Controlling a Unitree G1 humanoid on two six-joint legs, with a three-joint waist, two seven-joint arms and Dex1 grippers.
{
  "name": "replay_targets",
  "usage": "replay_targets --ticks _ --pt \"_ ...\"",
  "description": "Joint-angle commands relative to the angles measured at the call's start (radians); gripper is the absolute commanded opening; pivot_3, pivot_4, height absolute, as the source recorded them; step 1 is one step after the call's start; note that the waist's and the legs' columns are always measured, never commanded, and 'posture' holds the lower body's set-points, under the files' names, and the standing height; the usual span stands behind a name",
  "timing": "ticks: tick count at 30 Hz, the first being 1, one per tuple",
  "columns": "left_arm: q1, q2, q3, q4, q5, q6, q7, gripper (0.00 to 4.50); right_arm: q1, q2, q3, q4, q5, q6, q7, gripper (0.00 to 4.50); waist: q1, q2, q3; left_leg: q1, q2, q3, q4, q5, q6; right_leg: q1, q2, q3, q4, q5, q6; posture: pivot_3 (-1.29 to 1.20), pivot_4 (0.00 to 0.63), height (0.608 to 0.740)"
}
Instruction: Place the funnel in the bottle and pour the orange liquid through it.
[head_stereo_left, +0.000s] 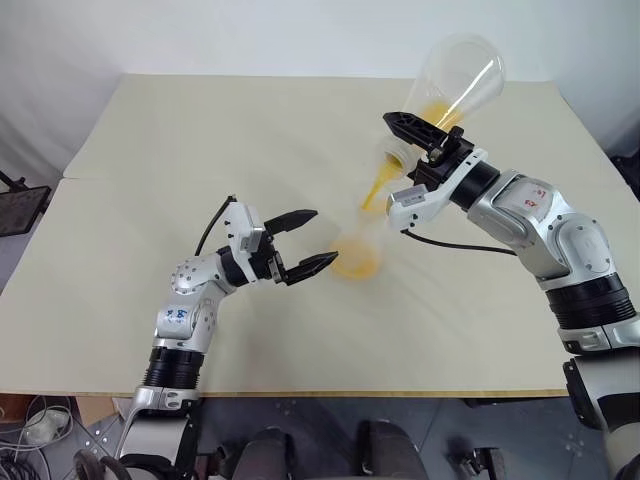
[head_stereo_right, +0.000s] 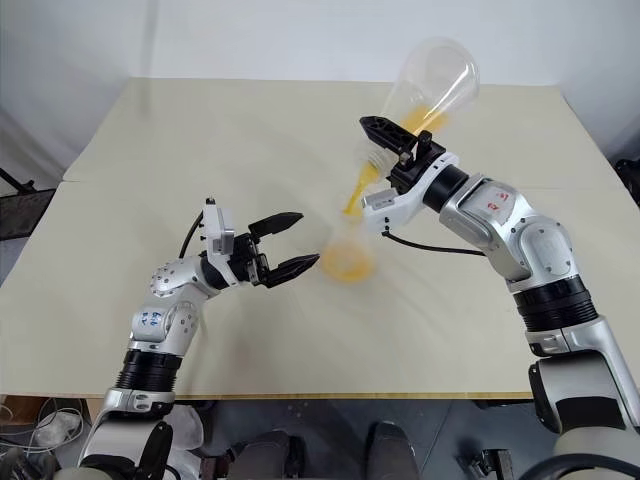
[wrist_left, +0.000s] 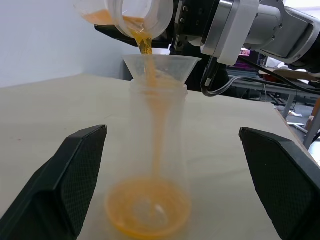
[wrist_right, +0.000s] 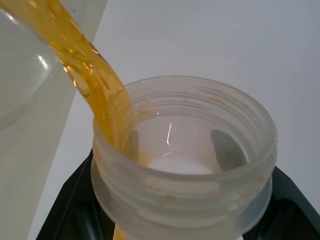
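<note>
The clear bottle (wrist_left: 157, 150) stands upright on the beige table (head_stereo_left: 200, 130), with the whitish funnel (wrist_left: 161, 67) seated in its neck. My right gripper (head_stereo_left: 405, 140) is shut on the neck of a large clear conical flask (head_stereo_left: 462, 75), tilted mouth-down above the funnel. The orange liquid (head_stereo_left: 375, 190) runs in a thin stream from the flask mouth (wrist_right: 185, 165) into the funnel and pools in the bottle's bottom (wrist_left: 147, 205). My left gripper (head_stereo_left: 325, 236) is open, both fingers just short of the bottle, neither touching it.
The table's front edge runs close below my arms. A black object (head_stereo_left: 15, 205) stands off the table's left side, and cables (head_stereo_left: 40, 425) lie on the floor at lower left.
</note>
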Motion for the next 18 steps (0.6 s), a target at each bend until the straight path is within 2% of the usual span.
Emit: replay_targets --ticks 1,18 --pt "0.001 -0.004 0.007 -0.008 -0.013 -0.015 0.001 4.5 -0.016 -0.016 -0.011 -0.039 0.005 -0.005 -0.022 2.47 0.0 0.0 0.0 0.0 0.0 0.0 0.0 0.0 0.0 0.0 0.0 0.0 0.0 0.0 0.0 0.0 0.15 0.74" --pt "-0.005 -0.022 0.019 -0.005 -0.024 -0.038 0.006 4.5 -0.014 -0.023 -0.013 -0.047 -0.001 -0.007 -0.024 2.47 0.0 0.0 0.0 0.0 0.0 0.0 0.0 0.0 0.0 0.0 0.0 0.0 0.0 0.0 0.0 0.0 0.15 0.74"
